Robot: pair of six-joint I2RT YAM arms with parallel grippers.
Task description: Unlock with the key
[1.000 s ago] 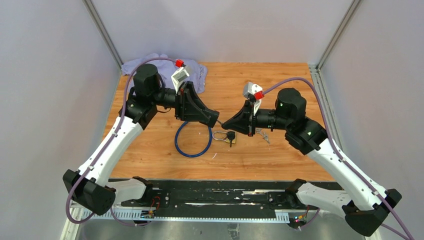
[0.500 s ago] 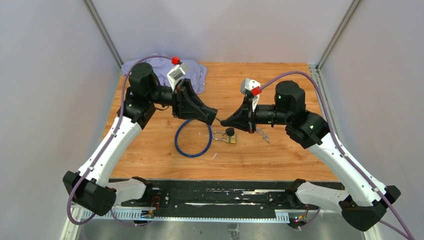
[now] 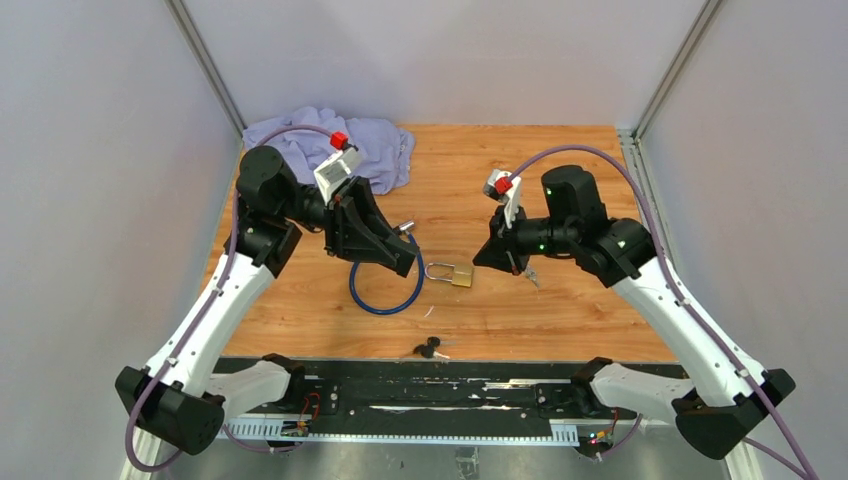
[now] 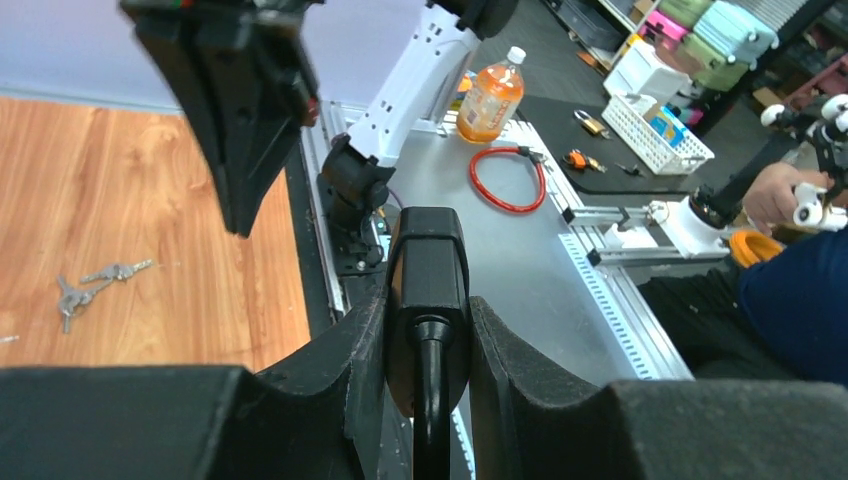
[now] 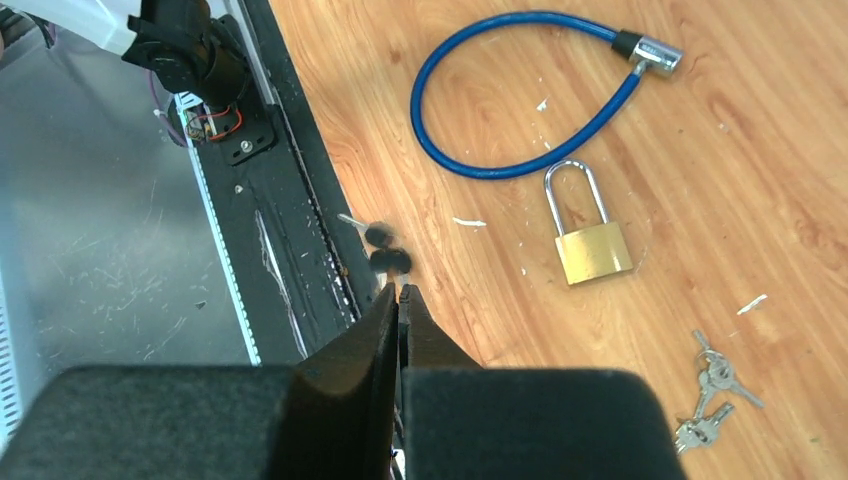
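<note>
From the overhead camera I have the brass padlock (image 3: 452, 273) lying flat on the wooden table (image 3: 560, 170), just right of the blue cable lock (image 3: 385, 290) and between my two arms, with neither arm touching it. The right wrist view shows the padlock (image 5: 593, 250) with both legs of its shackle meeting the body and no key in it. The black-headed keys (image 3: 428, 349) are still moving, well apart from it at the near edge of the wood, right beside the black rail; in the right wrist view these keys (image 5: 385, 250) sit just ahead of my fingertips. My right gripper (image 3: 487, 262) hangs over the boards to the right of the padlock, its jaws pressed flat together with nothing between them (image 5: 398, 292). A bunch of silver keys (image 3: 528, 272) lies under that arm on the padlock's right. My left gripper (image 3: 400, 265) is over the top of the cable loop, and its wrist camera shows the jaws (image 4: 428, 315) clamped on a small black object (image 4: 428, 270) with a thin black stem — I cannot tell what it is. The cable lock's silver end (image 5: 655, 52) rests on the wood. A purple cloth (image 3: 300, 135) is bunched in the far left corner.
</note>
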